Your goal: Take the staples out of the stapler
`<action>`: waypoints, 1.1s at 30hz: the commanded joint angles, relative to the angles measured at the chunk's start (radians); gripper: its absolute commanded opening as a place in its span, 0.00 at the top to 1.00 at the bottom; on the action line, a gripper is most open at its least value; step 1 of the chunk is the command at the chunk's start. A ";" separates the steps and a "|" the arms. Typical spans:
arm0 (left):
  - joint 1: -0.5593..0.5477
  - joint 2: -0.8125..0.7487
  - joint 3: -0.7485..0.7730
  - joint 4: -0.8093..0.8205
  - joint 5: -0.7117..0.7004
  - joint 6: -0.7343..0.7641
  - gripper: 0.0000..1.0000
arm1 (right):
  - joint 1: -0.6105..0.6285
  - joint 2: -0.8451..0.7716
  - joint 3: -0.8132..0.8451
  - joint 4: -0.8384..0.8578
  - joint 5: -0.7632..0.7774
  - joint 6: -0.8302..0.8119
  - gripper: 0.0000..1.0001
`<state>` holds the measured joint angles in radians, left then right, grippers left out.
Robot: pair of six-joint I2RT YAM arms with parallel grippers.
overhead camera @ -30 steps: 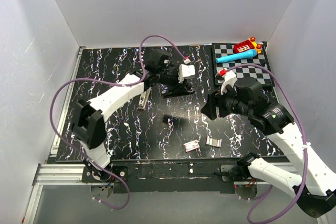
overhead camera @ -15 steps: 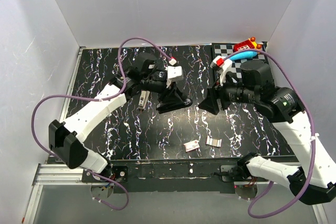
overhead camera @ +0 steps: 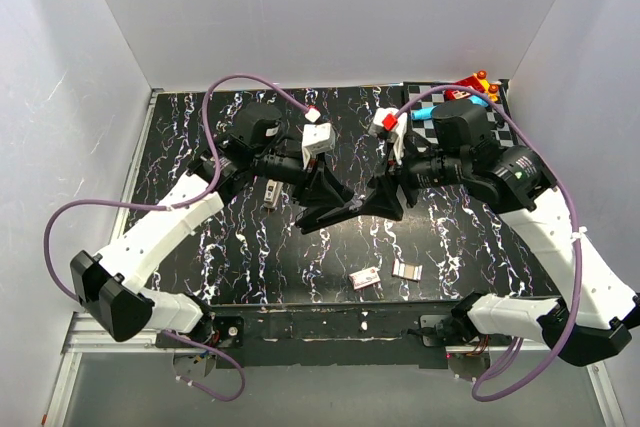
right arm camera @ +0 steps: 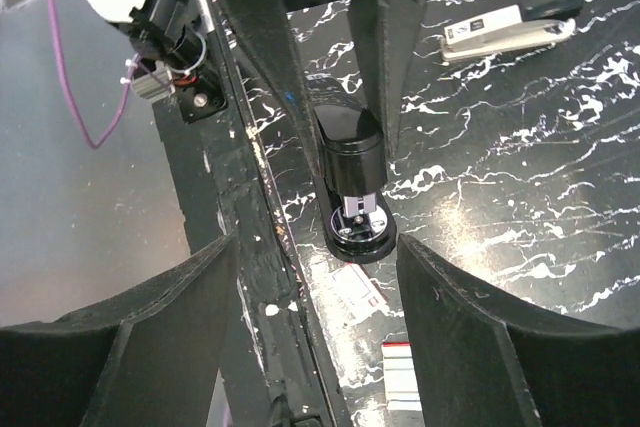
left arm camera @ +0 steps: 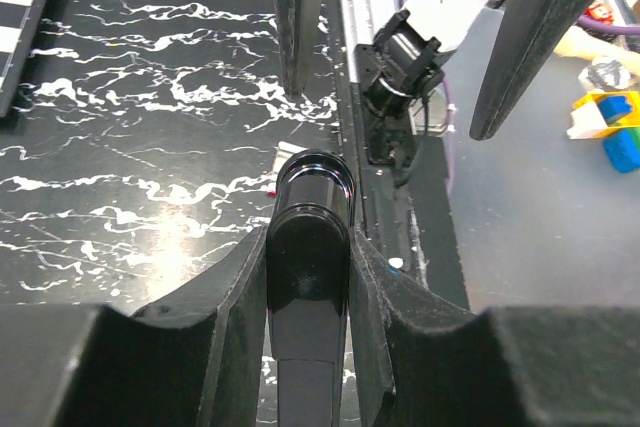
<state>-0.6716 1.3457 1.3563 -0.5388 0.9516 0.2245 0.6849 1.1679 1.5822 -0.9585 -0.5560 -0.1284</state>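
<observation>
Evidently, left gripper [left arm camera: 308,257] clamped on a glossy black piece [left arm camera: 310,207] over the table's [overhead camera: 450,237] middle, right gripper [right arm camera: 315,244] spread wide facing its tip, grey-silver stapler [right arm camera: 505,29] lying nearer the left edge.

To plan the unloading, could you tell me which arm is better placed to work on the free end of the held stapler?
Right: the right gripper is open and facing the metal-tipped free end of the black stapler, while the left gripper is busy clamping its body.
</observation>
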 commanded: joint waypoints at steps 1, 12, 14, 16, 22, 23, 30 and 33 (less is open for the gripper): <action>-0.002 -0.074 -0.014 0.069 0.110 -0.079 1.00 | 0.047 0.004 0.036 -0.016 -0.042 -0.106 0.28; -0.002 -0.140 -0.103 0.177 0.130 -0.162 1.00 | 0.105 0.045 -0.001 0.030 0.016 -0.117 0.29; -0.002 -0.143 -0.109 0.187 0.127 -0.165 1.00 | 0.116 0.052 -0.016 0.056 0.016 -0.105 0.29; -0.002 -0.141 -0.121 0.204 0.127 -0.177 1.00 | 0.125 0.059 -0.027 0.073 0.013 -0.097 0.31; 0.000 -0.161 -0.135 0.224 0.101 -0.188 1.00 | 0.150 0.076 -0.037 0.089 0.008 -0.094 0.37; 0.000 -0.167 -0.138 0.233 0.096 -0.192 1.00 | 0.151 0.078 -0.040 0.090 0.008 -0.096 0.38; 0.000 -0.197 -0.160 0.283 0.072 -0.214 1.00 | 0.156 0.043 -0.077 0.128 0.044 -0.089 0.42; 0.000 -0.198 -0.157 0.283 0.079 -0.217 1.00 | 0.156 0.027 -0.094 0.153 0.050 -0.083 0.44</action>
<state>-0.6712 1.1881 1.1908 -0.3218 1.0157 0.0299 0.8341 1.2369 1.5066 -0.8711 -0.5259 -0.2211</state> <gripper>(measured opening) 0.305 0.576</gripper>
